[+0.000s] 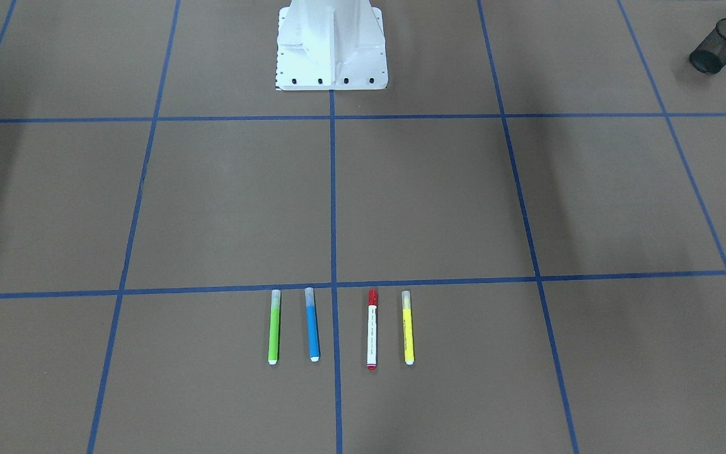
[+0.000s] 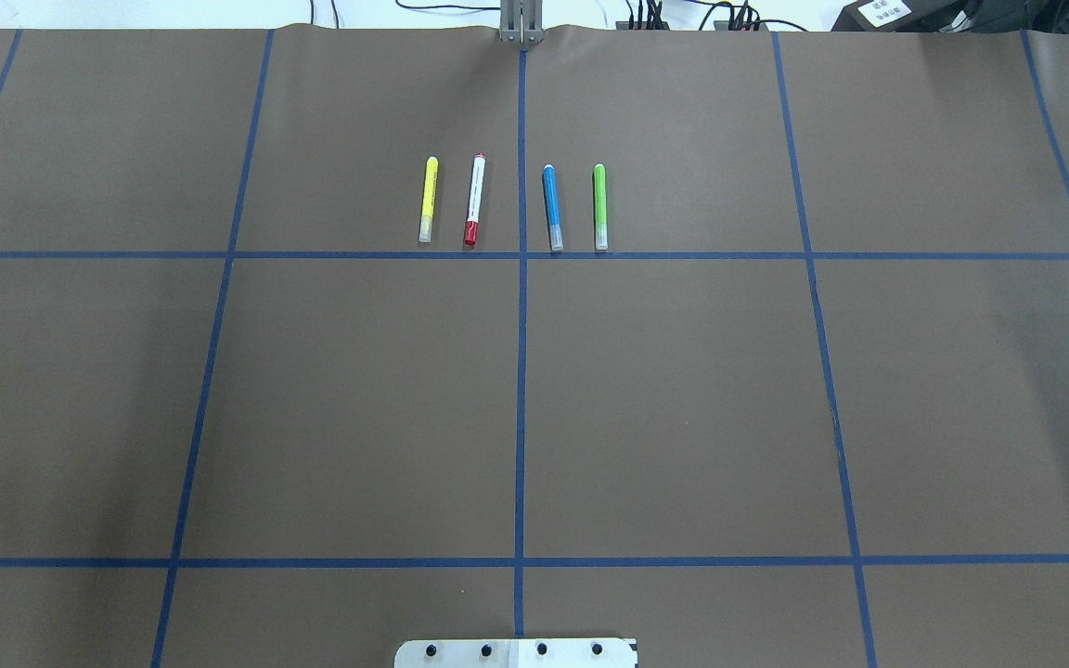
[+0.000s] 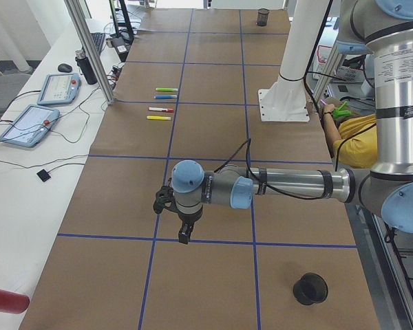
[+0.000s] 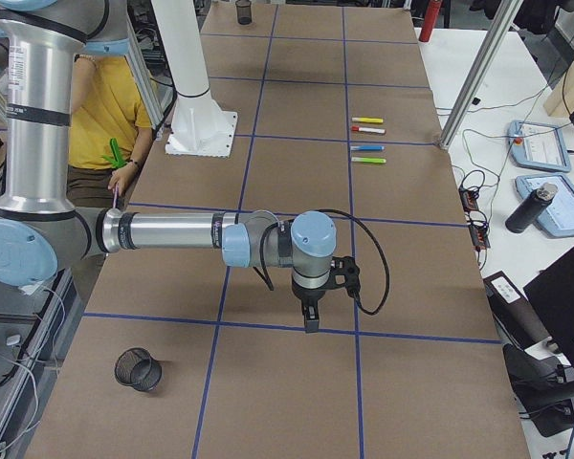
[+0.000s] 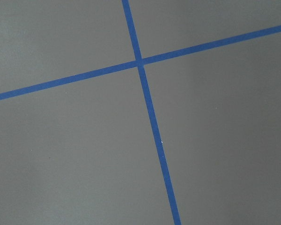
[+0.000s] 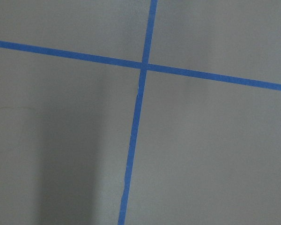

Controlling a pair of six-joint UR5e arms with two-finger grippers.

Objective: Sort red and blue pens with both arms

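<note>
Centrally, near the table edge farthest from the robot, the red pen and blue pen lie parallel, either side of a tape line, flanked by a yellow marker and green marker. The left gripper and right gripper hang over opposite table ends; whether they are spread or pressed together cannot be told.

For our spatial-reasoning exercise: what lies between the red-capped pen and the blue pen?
Only a blue tape line runs between the red-capped pen and the blue pen, touching neither; the overhead view shows it.
</note>
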